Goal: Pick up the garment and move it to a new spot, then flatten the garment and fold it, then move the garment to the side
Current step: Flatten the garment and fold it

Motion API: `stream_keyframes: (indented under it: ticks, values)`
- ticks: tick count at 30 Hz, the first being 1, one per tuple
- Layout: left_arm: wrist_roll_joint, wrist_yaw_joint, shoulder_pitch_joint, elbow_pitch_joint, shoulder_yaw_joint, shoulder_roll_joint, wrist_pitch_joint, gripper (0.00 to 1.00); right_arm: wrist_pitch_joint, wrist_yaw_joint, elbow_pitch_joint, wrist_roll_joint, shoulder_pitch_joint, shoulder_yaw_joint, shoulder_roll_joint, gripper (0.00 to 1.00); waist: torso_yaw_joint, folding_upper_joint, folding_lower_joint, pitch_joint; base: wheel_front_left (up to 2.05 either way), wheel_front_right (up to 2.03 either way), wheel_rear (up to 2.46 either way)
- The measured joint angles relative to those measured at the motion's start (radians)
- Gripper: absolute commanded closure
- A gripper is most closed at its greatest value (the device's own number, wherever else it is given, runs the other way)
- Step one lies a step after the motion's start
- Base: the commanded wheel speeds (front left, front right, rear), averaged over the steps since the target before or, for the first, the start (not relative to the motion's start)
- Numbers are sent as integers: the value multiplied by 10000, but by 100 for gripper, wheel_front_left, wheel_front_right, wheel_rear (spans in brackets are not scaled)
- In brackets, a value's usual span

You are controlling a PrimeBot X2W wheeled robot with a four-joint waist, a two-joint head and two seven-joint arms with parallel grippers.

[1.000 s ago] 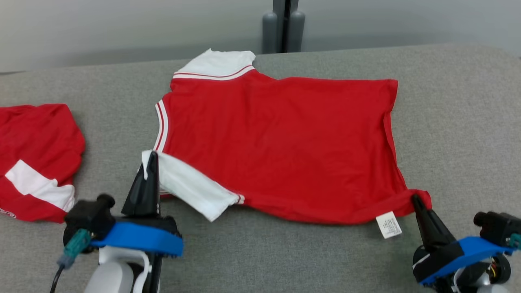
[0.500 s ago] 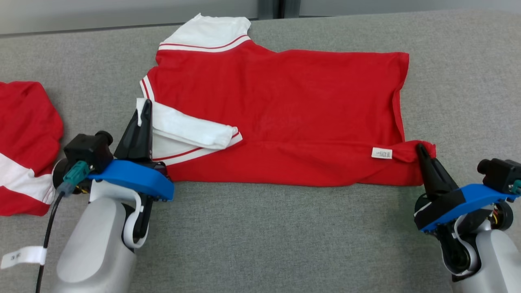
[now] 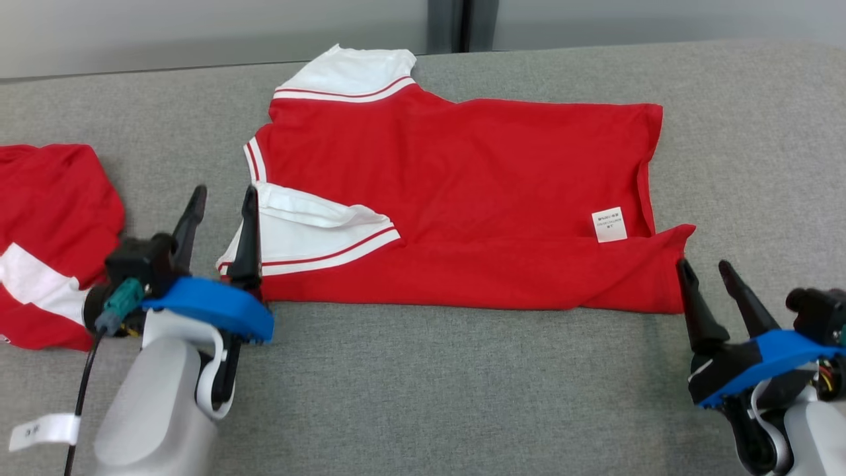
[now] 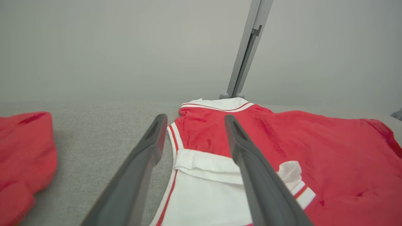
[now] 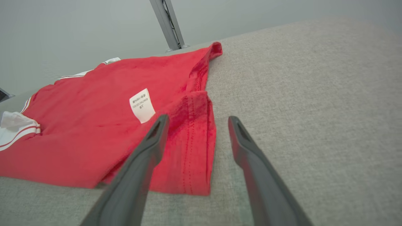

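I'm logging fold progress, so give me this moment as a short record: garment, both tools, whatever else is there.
garment: red shirt, flat on grey fabric surface
fold: near long edge turned over onto the body, care label facing up
sleeve: white sleeve folded onto the shirt
left tool: open, over the sleeve end, holding nothing
right tool: open, just off the hem corner, holding nothing
other: second red garment at the left, apart from the shirt

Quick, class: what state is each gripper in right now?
Left gripper: open, holding nothing.
Right gripper: open, holding nothing.
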Motion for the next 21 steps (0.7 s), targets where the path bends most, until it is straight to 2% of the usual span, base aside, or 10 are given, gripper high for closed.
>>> stream_keyframes:
  ticks: [7,18,19,20,21]
  values:
    - [2,119,1486,121,17,190,27,0,357,0,17,-441,643,-130,128,0,169,0,-1,-43,0,0,0]
    - [-299,-38,1296,1024,-224,-4,215,0,295,0,918,-863,111,36,247,0,138,0,-1,226,0,0,0]
    - [-353,-46,1241,1106,-213,-21,192,0,290,0,1005,-865,57,59,274,10,135,0,0,245,0,0,0]
    - [-466,-61,1164,1193,-196,-40,190,0,284,0,1081,-865,-20,98,293,58,135,0,-1,258,0,0,0]
    - [-543,-98,1080,1279,-194,-56,190,56,245,0,1166,-863,-97,130,299,93,136,0,-1,267,0,0,0]
